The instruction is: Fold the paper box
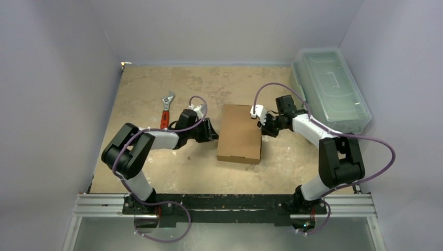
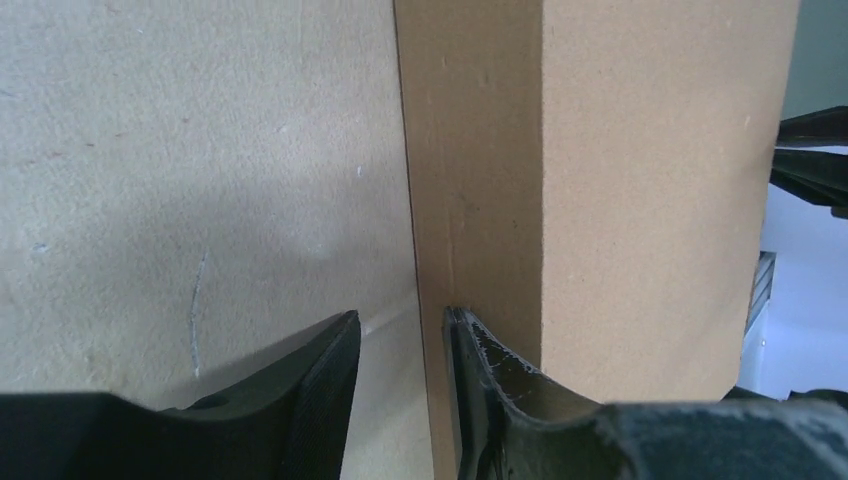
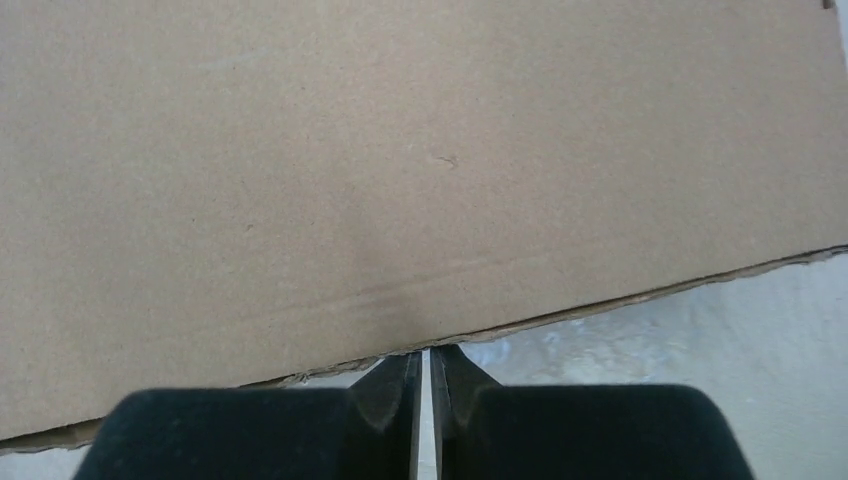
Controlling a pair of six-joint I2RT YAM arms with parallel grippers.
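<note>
Brown cardboard, the shallow paper box (image 1: pixel 239 134) lies left of the translucent green plastic bin (image 1: pixel 330 89). With left fingers (image 2: pixel 300 400) apart opposite the bin and right fingers (image 3: pixel 390 405) together bin-side, uneven pushing could skew it.

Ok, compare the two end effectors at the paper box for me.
The left end effector has its jaws apart; the right end effector has its jaws nearly together. The left one sits at the left side wall of the paper box, the right one at its right edge. Both have black fingers and sit close against the box.
</note>
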